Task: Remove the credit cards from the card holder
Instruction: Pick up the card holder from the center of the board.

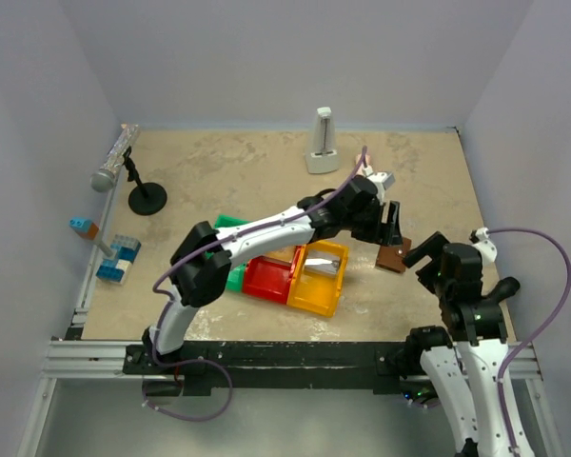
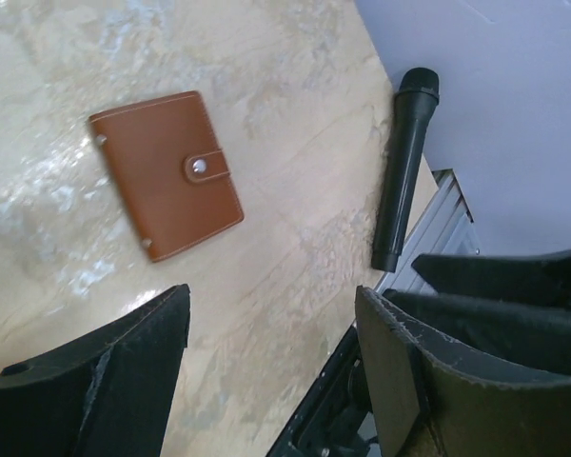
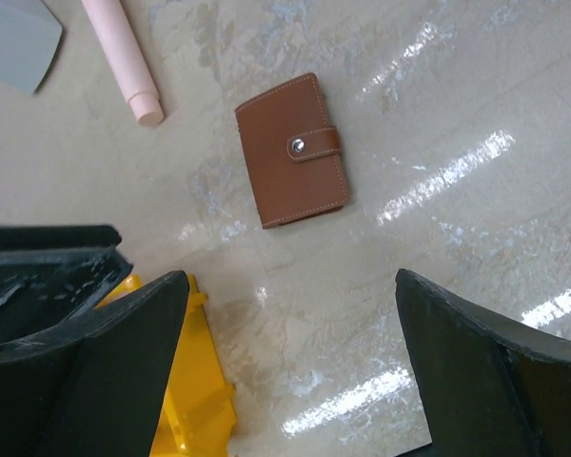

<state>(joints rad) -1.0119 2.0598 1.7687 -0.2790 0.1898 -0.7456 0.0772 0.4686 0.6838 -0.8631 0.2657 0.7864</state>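
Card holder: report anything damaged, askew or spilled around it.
Nothing stands out. The card holder lies flat and closed on the table, with its snap tab fastened. The brown cover shows no tears or marks, and no cards lie loose beside it.

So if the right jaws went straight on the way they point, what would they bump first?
Probably the closed brown card holder, lying flat on the table. It sits in line between the open right jaws, nothing in between. They might touch bare table just short of it; depth is unclear.
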